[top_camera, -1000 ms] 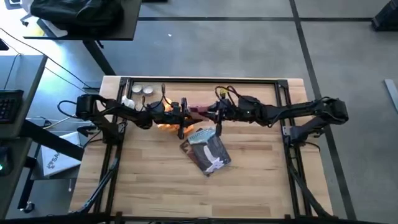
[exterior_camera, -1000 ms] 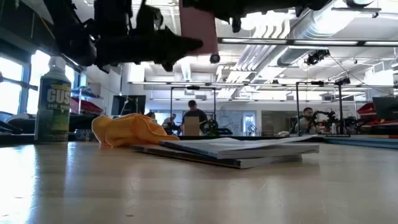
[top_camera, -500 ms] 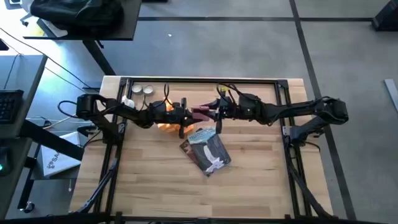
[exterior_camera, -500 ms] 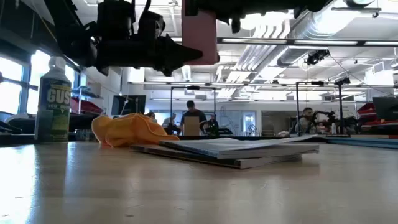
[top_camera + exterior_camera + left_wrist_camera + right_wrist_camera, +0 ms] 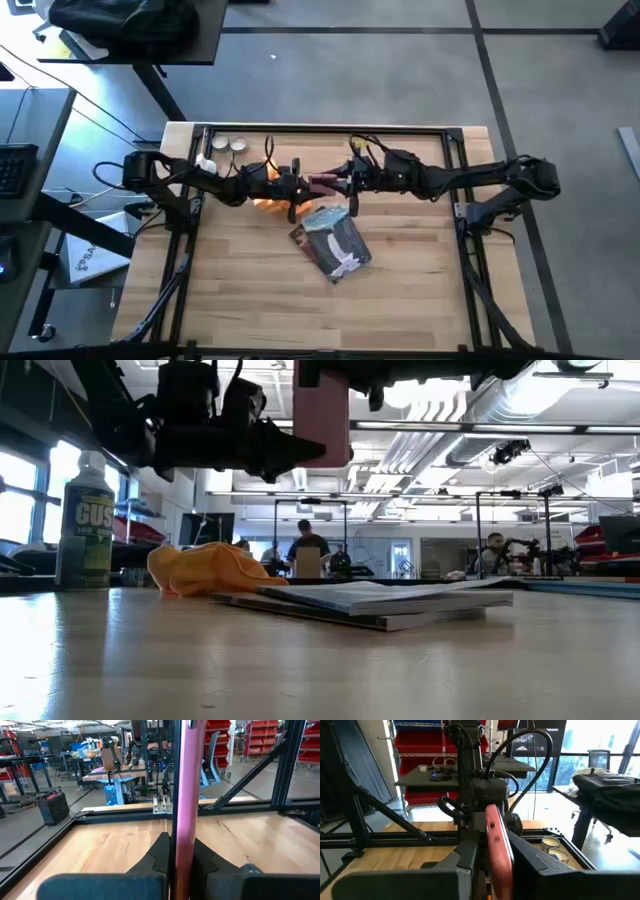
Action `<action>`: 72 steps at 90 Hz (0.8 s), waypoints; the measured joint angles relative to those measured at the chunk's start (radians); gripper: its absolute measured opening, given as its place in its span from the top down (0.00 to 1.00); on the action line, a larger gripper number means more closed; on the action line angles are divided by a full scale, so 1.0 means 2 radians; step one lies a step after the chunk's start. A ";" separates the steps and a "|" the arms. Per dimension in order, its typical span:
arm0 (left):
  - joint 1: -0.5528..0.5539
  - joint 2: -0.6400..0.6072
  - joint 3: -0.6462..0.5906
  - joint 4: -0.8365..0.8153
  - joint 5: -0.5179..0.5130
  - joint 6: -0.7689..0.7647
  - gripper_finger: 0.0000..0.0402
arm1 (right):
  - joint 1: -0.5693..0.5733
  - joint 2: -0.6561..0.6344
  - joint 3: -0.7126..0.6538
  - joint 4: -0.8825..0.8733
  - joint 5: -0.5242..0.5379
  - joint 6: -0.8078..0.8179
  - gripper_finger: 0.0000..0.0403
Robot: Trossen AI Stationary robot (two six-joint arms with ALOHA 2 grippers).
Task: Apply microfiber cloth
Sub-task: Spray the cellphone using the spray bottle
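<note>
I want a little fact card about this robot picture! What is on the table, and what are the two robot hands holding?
held thing: a flat pink phone, up in the air above the table
left gripper: shut on the phone's edge
right gripper: shut on the same phone from the other side
microfiber cloth: orange-yellow, crumpled, lying on the table, untouched
packet: blue-grey, printed, flat on the table beside the cloth
spray bottle: standing upright to the left of the cloth
table: light wood
</note>
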 joint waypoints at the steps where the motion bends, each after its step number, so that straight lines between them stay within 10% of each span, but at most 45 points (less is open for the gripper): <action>1: 0.000 0.000 0.000 0.000 0.000 0.000 0.99 | 0.000 0.000 0.000 0.000 0.000 0.000 0.86; 72: -0.003 -0.001 0.001 0.032 -0.001 -0.012 0.84 | 0.000 0.001 -0.001 -0.006 0.004 0.000 0.99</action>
